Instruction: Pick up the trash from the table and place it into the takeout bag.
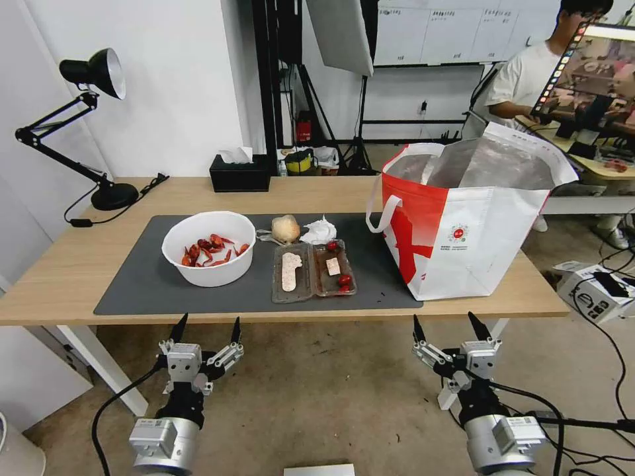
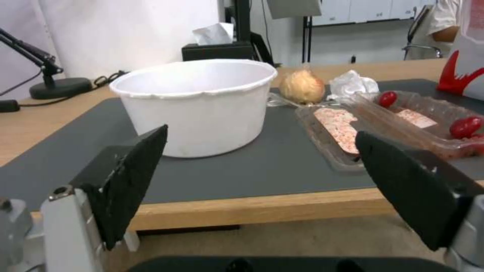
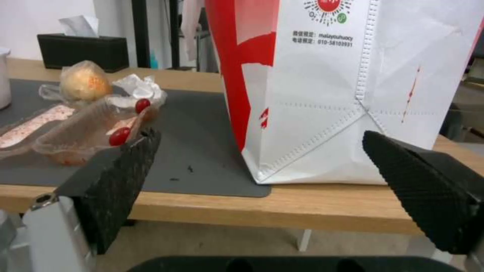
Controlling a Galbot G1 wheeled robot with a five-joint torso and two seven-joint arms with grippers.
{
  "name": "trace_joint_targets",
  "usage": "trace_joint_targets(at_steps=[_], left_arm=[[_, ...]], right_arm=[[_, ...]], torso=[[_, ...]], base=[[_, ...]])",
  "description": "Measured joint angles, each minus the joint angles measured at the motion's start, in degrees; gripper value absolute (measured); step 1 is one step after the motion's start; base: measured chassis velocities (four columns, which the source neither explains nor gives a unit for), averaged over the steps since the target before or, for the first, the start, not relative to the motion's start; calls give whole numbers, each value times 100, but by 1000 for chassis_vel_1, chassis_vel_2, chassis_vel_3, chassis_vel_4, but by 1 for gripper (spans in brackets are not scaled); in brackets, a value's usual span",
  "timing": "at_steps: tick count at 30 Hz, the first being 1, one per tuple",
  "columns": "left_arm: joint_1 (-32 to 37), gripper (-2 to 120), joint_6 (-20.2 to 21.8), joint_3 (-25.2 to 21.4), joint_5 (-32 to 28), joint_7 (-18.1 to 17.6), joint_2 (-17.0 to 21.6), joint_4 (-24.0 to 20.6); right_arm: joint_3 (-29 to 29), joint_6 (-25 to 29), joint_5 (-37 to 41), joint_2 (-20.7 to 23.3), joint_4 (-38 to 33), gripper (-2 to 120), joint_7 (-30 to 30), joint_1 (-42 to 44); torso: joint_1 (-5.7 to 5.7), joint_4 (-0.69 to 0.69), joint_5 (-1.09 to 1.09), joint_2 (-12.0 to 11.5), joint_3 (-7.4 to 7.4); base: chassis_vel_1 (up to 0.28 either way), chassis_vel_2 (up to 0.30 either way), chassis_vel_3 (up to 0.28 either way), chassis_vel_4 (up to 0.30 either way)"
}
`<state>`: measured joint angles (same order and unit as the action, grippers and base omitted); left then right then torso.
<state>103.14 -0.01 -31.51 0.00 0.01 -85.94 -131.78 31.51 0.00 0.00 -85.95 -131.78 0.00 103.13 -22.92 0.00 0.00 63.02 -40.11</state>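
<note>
The trash lies on the dark mat of the table (image 1: pixel 79 264). A white bowl (image 1: pixel 209 248) (image 2: pixel 202 105) holds red crayfish shells. Right of it lies an opened clear tray (image 1: pixel 313 270) (image 2: pixel 383 124) (image 3: pixel 75 132) with food scraps. Behind the tray sit a beige lump (image 1: pixel 286 229) (image 2: pixel 301 86) (image 3: pixel 84 83) and a crumpled tissue (image 1: pixel 319 231) (image 2: pixel 353 84) (image 3: pixel 138 87). At the table's right end the takeout bag (image 1: pixel 469 221) (image 3: pixel 348 87) stands open. My left gripper (image 1: pixel 206 325) (image 2: pixel 262 177) hangs open in front of the table's front edge, before the bowl. Open too, my right gripper (image 1: pixel 450 325) (image 3: pixel 267 177) hangs in front of the edge, before the bag.
A black tissue box (image 1: pixel 239 172) and a black desk lamp (image 1: pixel 99 132) stand at the back of the table. A person sits at a desk behind the bag. Boxes and cables lie on the floor at the right.
</note>
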Motion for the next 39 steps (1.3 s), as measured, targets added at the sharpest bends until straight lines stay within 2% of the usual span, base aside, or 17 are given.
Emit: trace_joint_targets(at_steps=[23, 28, 29, 30, 31, 33, 34, 35, 36, 37, 38, 39], left_arm=[[0, 100, 1, 0, 0, 0, 0, 0], [-76, 100, 9, -11, -106, -49, 13, 4], [-122, 100, 21, -23, -162, -90, 23, 12], [-373, 100, 89, -87, -460, -301, 75, 54], [-373, 100, 89, -87, -460, -301, 75, 54], [-692, 100, 187, -169, -853, -585, 144, 118], [-975, 100, 268, -237, -1203, -825, 204, 172], [-975, 100, 268, -237, -1203, -825, 204, 172], [-1166, 100, 271, -293, -1446, -991, 245, 226], [-1223, 100, 228, -312, -1534, -1027, 261, 256], [-1291, 100, 134, -327, -1671, -1055, 282, 305], [-1291, 100, 134, -327, -1671, -1055, 282, 305]], right_arm=[[0, 0, 0, 0, 0, 100, 0, 0], [2, -76, 87, 118, -5, 100, -1, -69], [3, -127, 133, 170, -5, 100, -2, -102], [24, -336, 338, 409, -26, 100, -5, -277], [24, -336, 338, 409, -26, 100, -5, -277], [51, -641, 627, 746, -54, 100, -18, -507], [80, -927, 904, 1067, -81, 100, -32, -731], [80, -927, 904, 1067, -81, 100, -32, -731], [99, -1141, 1104, 1301, -102, 100, -43, -896], [109, -1248, 1206, 1419, -111, 100, -48, -974], [134, -1535, 1481, 1737, -139, 100, -63, -1193], [134, -1535, 1481, 1737, -139, 100, -63, -1193]], torso=[[0, 0, 0, 0, 0], [0, 0, 2, 0, 0], [0, 0, 2, 0, 0], [1, -1, 0, 0, 0], [1, -1, 0, 0, 0], [0, 0, 0, 0, 0], [-1, 0, 0, 0, -1], [-1, 0, 0, 0, -1], [-1, -1, 1, 0, -1], [-1, -1, 1, 0, -1], [-1, -1, 0, 0, -1], [-1, -1, 0, 0, -1]], base=[[0, 0, 0, 0], [0, 0, 0, 0], [0, 0, 0, 0], [0, 0, 0, 0], [0, 0, 0, 0], [0, 0, 0, 0], [0, 0, 0, 0], [0, 0, 0, 0], [0, 0, 0, 0], [0, 0, 0, 0], [0, 0, 0, 0], [0, 0, 0, 0]])
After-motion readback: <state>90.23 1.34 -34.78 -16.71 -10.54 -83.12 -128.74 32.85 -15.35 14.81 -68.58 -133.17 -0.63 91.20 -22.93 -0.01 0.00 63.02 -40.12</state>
